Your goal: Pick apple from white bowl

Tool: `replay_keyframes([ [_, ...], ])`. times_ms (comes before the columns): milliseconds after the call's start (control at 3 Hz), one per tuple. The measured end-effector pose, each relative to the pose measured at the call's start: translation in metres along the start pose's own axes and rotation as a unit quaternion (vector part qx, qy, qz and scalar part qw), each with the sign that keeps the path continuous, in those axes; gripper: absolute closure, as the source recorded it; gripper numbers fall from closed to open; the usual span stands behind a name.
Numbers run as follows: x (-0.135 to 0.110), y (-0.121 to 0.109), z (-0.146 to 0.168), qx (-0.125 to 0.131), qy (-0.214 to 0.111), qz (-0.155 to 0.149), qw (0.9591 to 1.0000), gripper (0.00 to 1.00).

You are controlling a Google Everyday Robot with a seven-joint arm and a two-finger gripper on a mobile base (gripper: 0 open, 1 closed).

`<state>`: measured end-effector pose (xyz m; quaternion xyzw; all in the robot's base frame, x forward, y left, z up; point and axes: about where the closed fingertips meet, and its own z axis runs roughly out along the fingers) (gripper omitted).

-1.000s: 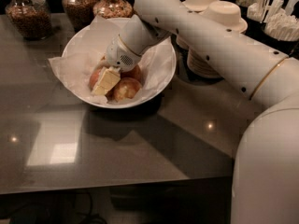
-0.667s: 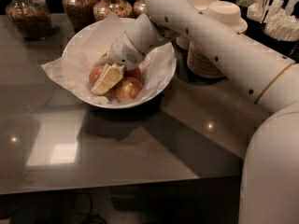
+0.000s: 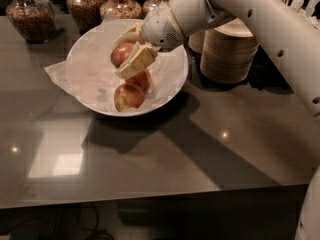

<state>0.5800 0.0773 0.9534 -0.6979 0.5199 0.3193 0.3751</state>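
The white bowl (image 3: 85, 86), lined with crinkled white paper, stands on the dark table at the upper middle. My gripper (image 3: 128, 49) reaches in from the upper right and hangs over the bowl's middle. It is shut on the orange-red apple (image 3: 120, 55), with one cream finger (image 3: 137, 62) in front of it and the other behind. The apple is held a little above the bowl's contents. Two more apples lie in the bowl below: a deeper red one (image 3: 144, 80) and one with a pale patch (image 3: 128, 97).
Several glass jars of brown snacks (image 3: 33, 17) stand behind the bowl. Stacks of tan paper bowls (image 3: 226, 54) stand right of it, under my arm. The grey table (image 3: 165, 159) runs to its front edge near the bottom of the view.
My gripper has risen from among the apples in the bowl with one apple between its fingers. Two apples stay in the bowl.
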Motion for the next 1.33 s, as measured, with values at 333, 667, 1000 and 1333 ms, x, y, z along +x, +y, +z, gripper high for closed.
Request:
replay_keyframes([
  [333,-0.008,0.014,-0.035,0.017,0.002,-0.011,0.9998,1.00],
  [667,-0.013,0.032,-0.060,0.036,-0.003,-0.019,0.9992,1.00],
  [1000,-0.013,0.094,-0.061,0.043,-0.024,-0.016,0.9987,1.00],
  [1333,-0.007,0.099,-0.058,0.038,-0.021,-0.009,0.9990,1.00],
])
